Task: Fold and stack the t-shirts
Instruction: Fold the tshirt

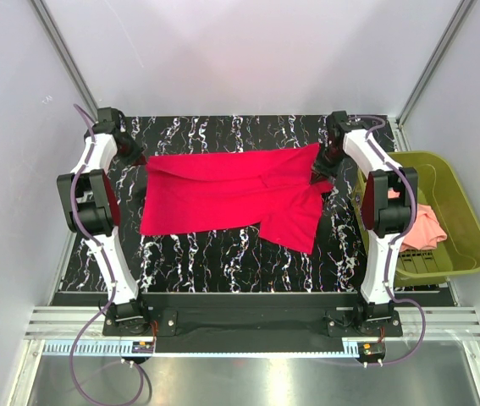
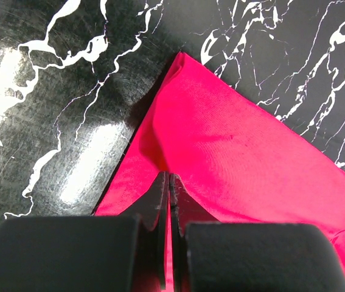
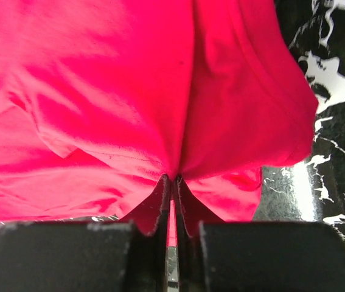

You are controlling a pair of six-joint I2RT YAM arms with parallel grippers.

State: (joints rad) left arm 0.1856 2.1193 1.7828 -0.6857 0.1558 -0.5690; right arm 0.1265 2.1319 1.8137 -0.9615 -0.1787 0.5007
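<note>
Biting the red t-shirt (image 1: 223, 190), left pincer (image 2: 167, 177) and right pincer (image 3: 172, 180) sit clamped — pinched edges hidden.

Black marbled table (image 1: 206, 254) bears a red t-shirt (image 1: 223, 190), perhaps the basket (image 1: 464, 216).

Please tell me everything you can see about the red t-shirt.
The red t-shirt is plain crimson, soft thin cloth, spread partly folded on the black marbled table, one part jutting toward the near right. The left gripper pinches its far left corner; the right gripper pinches its far right edge.
</note>
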